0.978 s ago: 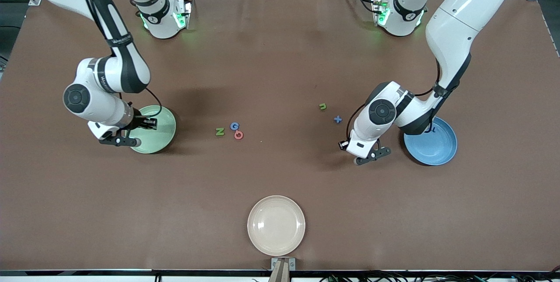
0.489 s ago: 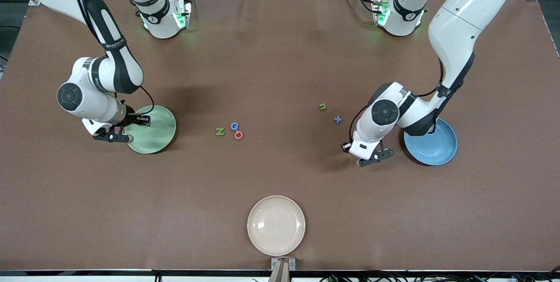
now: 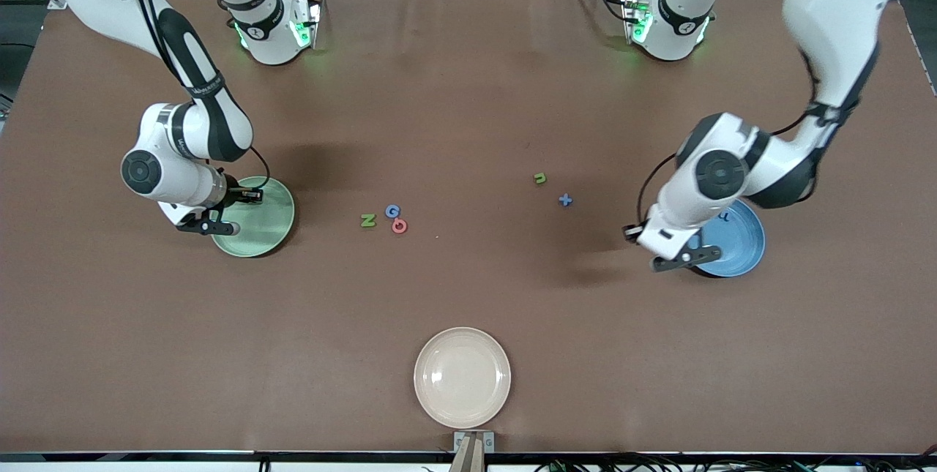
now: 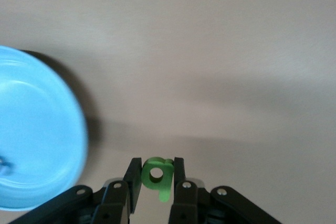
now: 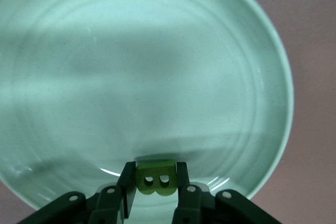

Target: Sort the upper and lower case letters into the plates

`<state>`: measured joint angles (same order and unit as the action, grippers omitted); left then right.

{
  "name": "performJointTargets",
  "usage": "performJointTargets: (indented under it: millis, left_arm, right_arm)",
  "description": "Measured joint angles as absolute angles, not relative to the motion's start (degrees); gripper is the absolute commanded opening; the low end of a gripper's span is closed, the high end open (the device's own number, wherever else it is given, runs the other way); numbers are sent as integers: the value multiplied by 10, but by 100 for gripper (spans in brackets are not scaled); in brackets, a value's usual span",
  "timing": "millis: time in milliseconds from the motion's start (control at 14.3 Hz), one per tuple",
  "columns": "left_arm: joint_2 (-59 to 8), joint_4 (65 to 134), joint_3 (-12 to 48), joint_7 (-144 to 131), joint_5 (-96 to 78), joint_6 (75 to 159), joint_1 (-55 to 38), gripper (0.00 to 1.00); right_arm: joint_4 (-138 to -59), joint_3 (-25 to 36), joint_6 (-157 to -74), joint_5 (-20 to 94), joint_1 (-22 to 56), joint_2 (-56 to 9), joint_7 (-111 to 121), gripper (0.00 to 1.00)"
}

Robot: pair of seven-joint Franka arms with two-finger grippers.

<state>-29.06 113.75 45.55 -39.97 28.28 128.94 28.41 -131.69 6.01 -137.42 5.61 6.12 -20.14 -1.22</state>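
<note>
The left gripper is clamped on a small green lowercase letter, hanging over bare desk just beside the rim of the bright blue plate, which sits toward the left arm's end of the desk. A small dark blue letter lies in that plate. The right gripper grips an olive-green capital B, held over the pale mint green plate near its rim; that plate sits toward the right arm's end of the desk. Between the two plates, loose letters lie on the brown desk: a green N, a blue G touching a red letter, then well apart a green u and a blue plus-shaped piece. A cream-beige plate rests nearest the front camera.
</note>
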Motion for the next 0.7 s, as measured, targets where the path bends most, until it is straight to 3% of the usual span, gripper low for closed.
performJointTargets:
  millis: [279, 489, 699]
  left_arm:
    - [-267, 1199, 494, -263, 286, 1290, 405, 16]
    - [-266, 1212, 494, -208, 327, 1291, 442, 16]
    - [-272, 1218, 494, -172, 366, 1297, 470, 16]
  right_arm:
    - [-1296, 54, -1335, 56, 63, -197, -14, 100]
    - [-1225, 48, -1229, 57, 83, -180, -68, 100]
    - [-1192, 45, -1218, 69, 136, -167, -143, 100]
